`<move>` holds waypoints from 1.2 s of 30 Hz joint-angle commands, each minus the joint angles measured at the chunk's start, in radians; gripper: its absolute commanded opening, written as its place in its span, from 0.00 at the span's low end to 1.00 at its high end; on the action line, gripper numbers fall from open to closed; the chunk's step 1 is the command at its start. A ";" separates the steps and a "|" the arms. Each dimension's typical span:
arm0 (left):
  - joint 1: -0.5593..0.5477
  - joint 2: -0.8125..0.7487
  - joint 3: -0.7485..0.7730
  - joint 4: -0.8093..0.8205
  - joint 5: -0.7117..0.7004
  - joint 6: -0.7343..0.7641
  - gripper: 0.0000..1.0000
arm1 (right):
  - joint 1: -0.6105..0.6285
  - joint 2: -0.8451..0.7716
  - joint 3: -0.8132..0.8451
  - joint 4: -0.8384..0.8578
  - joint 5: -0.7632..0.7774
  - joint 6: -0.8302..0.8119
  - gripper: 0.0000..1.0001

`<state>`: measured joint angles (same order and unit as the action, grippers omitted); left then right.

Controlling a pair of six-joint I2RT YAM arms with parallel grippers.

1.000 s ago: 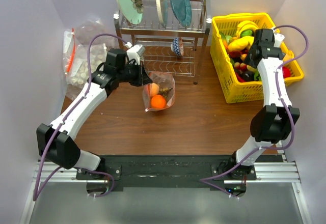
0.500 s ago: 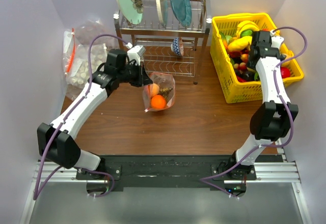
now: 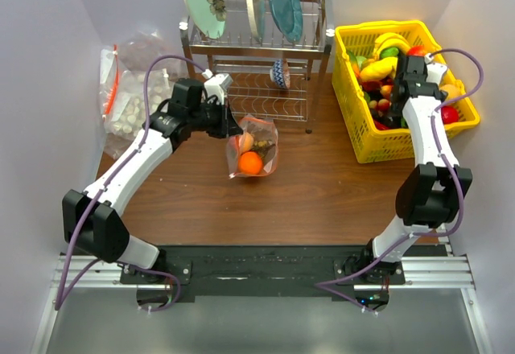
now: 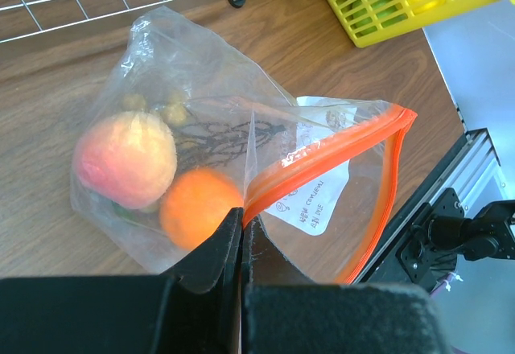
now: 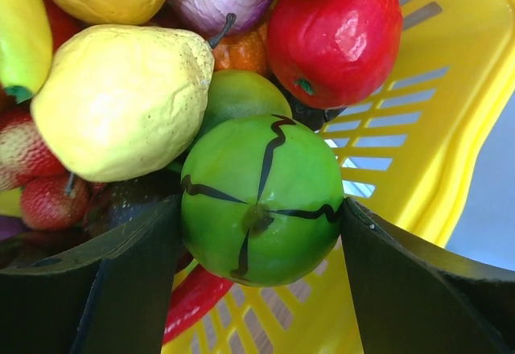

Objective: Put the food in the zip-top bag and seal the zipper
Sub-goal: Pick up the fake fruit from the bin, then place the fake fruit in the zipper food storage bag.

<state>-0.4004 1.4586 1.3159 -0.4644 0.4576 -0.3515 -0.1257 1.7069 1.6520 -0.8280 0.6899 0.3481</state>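
Two arms work apart over the wooden table point(image 3: 322, 201). In the top view, the zip-top bag point(image 3: 256, 151) lies near the table's middle, just at 6 o'clock of the dish rack point(image 3: 257, 48). The left gripper point(image 3: 228, 123) sits at the bag's 10 o'clock corner. In the left wrist view its fingers are pressed together, pinching the zipper point(image 4: 322, 161) at one end. The orange-red strip runs away toward 2 o'clock and the mouth gapes open toward 3 o'clock. Inside the bag are an orange point(image 4: 197, 207) and a peach-like fruit point(image 4: 125, 158), touching, with the peach at the orange's 10 o'clock. Small pieces point(image 4: 173, 113) lie at the peach's 1 o'clock. The yellow basket point(image 3: 366, 149) stands at 2 o'clock on the table, and the right gripper point(image 3: 394, 90) reaches down into it. In the right wrist view its fingers stand wide, one against each side of a green round fruit point(image 5: 261, 201) that rests among the other toys. A yellow pear point(image 5: 121, 100) lies at its 10 o'clock and a red fruit point(image 5: 334, 28) at its 1 o'clock. Clear bags of white lumps point(image 3: 125, 104) lie at the table's 10 o'clock.
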 commanded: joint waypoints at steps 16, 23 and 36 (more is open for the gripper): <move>-0.009 0.008 0.040 0.006 -0.030 0.011 0.00 | 0.014 -0.245 0.115 0.044 -0.680 0.058 0.51; -0.031 0.022 0.071 -0.016 -0.060 0.000 0.00 | 0.050 -0.308 0.100 0.108 -0.973 0.054 0.47; -0.063 0.071 0.146 -0.066 -0.123 -0.029 0.00 | 0.481 -0.420 -0.210 0.351 -1.162 0.114 0.46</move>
<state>-0.4583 1.5204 1.4006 -0.5125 0.3645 -0.3603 0.2634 1.3266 1.5074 -0.6147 -0.3958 0.4278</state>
